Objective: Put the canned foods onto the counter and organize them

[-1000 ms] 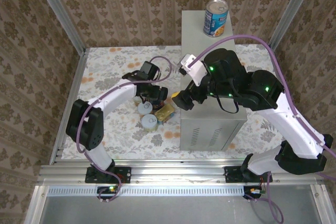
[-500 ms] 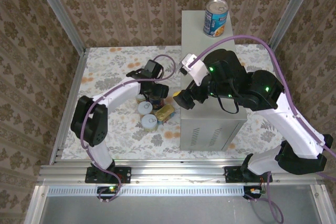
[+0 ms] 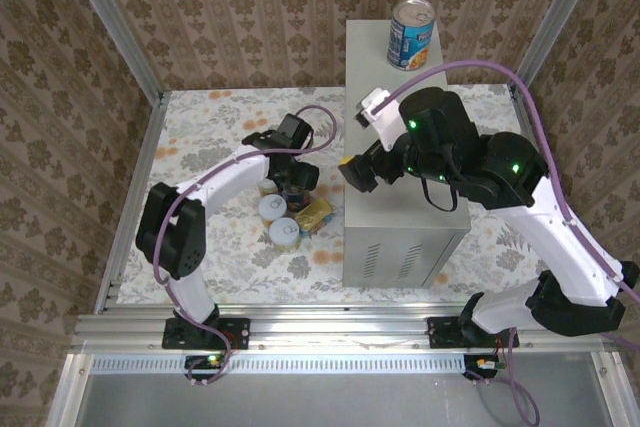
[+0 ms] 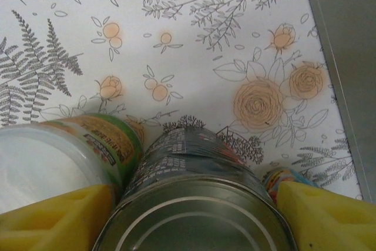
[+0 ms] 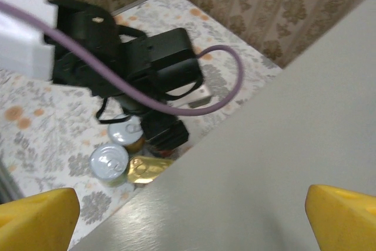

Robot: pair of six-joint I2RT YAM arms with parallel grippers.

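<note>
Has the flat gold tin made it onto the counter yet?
No, the gold tin lies down on the floral floor, beside the left side of the counter.

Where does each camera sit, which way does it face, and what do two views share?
Top external: high behind the robot, looking down on the counter, the blue can atop it, the left gripper and the right gripper.
Left wrist: low over the floral floor, facing down past the left gripper, whose fingers flank a dark can.
Right wrist: above the counter top, facing the left arm; right gripper open.
Shared: top external and right wrist both show the gold tin.
</note>
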